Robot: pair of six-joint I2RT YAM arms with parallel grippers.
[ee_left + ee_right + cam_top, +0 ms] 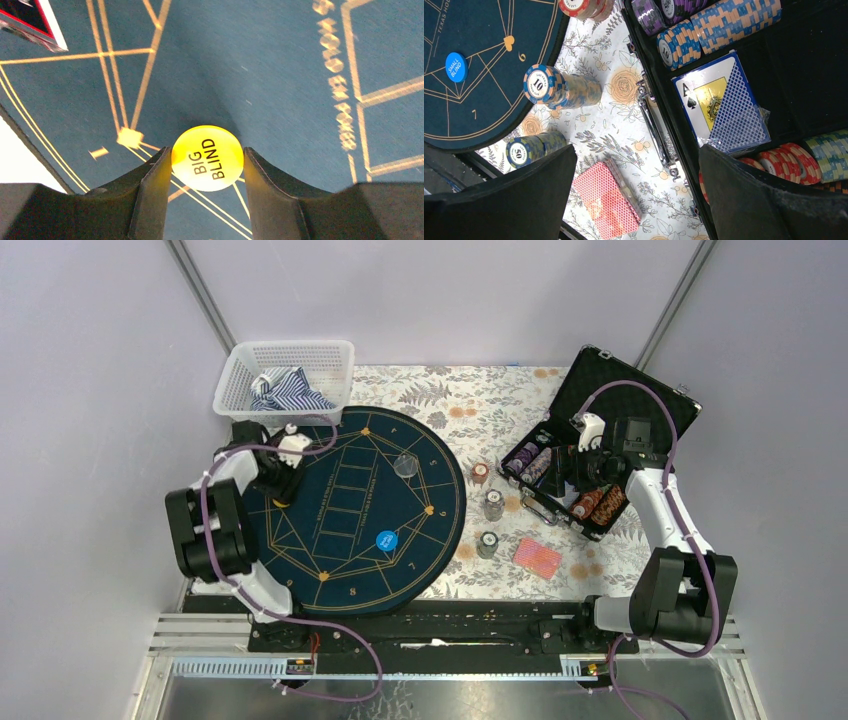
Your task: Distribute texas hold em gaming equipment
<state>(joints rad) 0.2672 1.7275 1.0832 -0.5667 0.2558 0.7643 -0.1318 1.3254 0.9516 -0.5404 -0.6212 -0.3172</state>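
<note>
Yellow disc (207,158) with black lettering against the dark blue, gold-lined mat (400,580); a blue disc (386,539) toward its near right edge; red lattice-backed cards (537,557) on the cream floral tablecloth (480,405).

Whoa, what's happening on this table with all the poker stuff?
Two robot arms are laying out a poker set. The left tool grips a yellow Big Blind disc over the left side of the dark blue mat. The right tool hangs open over the edge of the black case, empty. A blue Small Blind disc lies on the mat; three chip stacks and a red-backed deck sit on the flowered cloth.
</note>
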